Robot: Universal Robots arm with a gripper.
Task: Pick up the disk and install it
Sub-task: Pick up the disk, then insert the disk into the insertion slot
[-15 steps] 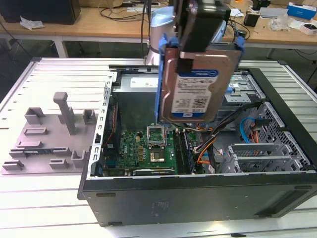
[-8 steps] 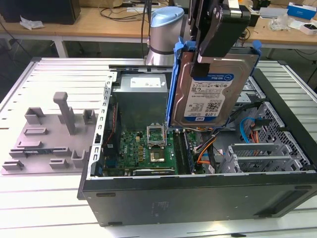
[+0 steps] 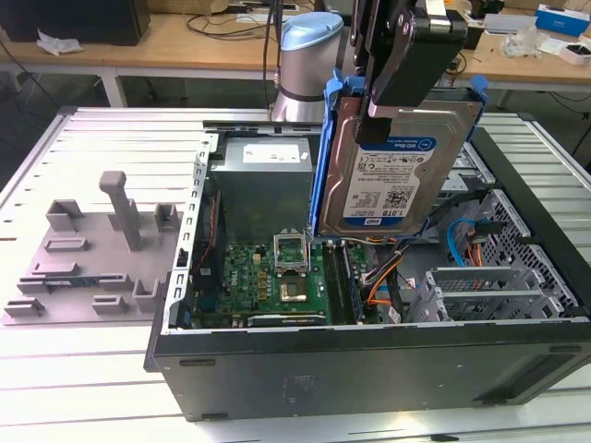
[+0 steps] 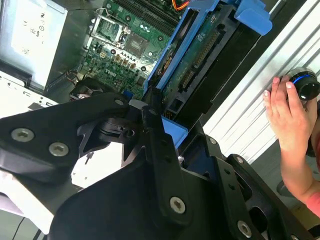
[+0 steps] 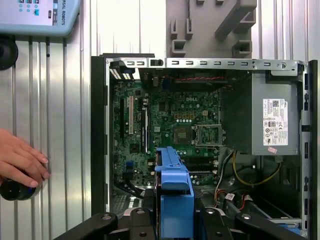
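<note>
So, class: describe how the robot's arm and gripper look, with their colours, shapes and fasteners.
The arm has a rounded silver-grey joint topped by a pale blue cap. The gripper is matt black, built from flat, angular link plates hinged together. Round silver screws sit in the plates, as the second wrist view shows.
</note>
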